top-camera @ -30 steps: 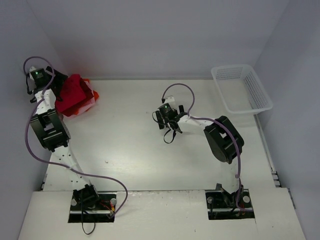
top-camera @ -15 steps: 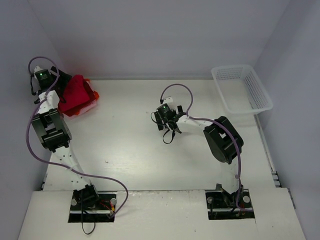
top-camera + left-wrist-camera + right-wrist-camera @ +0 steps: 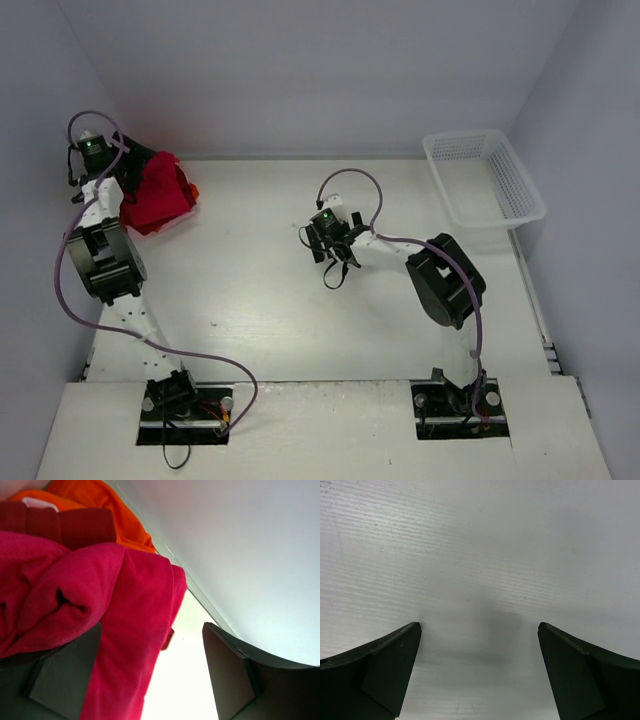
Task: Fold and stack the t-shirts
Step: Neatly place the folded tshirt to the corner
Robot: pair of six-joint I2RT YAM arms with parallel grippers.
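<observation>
Left pincer (image 3: 150,630) spread wide, not clamped. Pile of soft red cloth t-shirts (image 3: 158,192) directly at its tips, crimson fold (image 3: 75,595) draped over one finger (image 3: 60,680). Right pincer (image 3: 480,625) spread wide above bare white worktop (image 3: 470,540), shirts well apart from it.

R gripper (image 3: 479,625) fingers (image 3: 385,675) wide apart above white table (image 3: 480,530); faint shadow (image 3: 492,647), prob. theirs.
</observation>
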